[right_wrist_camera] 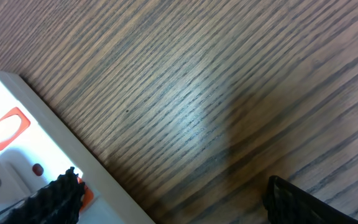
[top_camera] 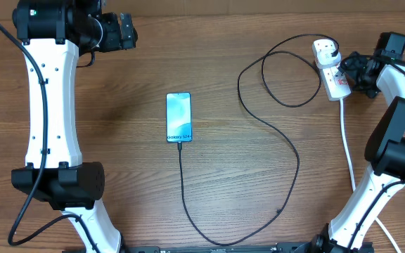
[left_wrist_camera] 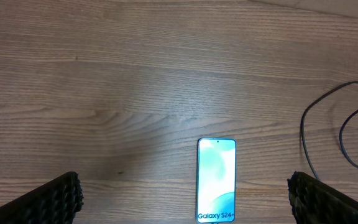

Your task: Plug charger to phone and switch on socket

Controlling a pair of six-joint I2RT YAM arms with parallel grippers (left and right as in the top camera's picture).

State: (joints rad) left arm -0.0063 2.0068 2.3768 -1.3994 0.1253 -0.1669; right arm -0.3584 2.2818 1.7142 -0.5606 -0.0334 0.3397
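Note:
The phone (top_camera: pixel 178 117) lies flat mid-table with its blue-teal screen lit. It also shows in the left wrist view (left_wrist_camera: pixel 217 180). The black charger cable (top_camera: pixel 287 151) has its tip at the phone's near end, then loops right and up to its plug (top_camera: pixel 325 49) in the white socket (top_camera: pixel 334 79). My right gripper (top_camera: pixel 348 70) is open at the socket. In the right wrist view (right_wrist_camera: pixel 173 199) its left fingertip lies on a red switch (right_wrist_camera: pixel 84 191) of the socket (right_wrist_camera: pixel 23 155). My left gripper (top_camera: pixel 126 31) is open and empty, far back left, above bare table (left_wrist_camera: pixel 182 190).
A second red switch (right_wrist_camera: pixel 7 129) shows on the socket. The thick white cord (top_camera: pixel 349 151) runs from the socket toward the front right, beside the right arm's base. A loop of the black cable (left_wrist_camera: pixel 334 134) lies right of the phone.

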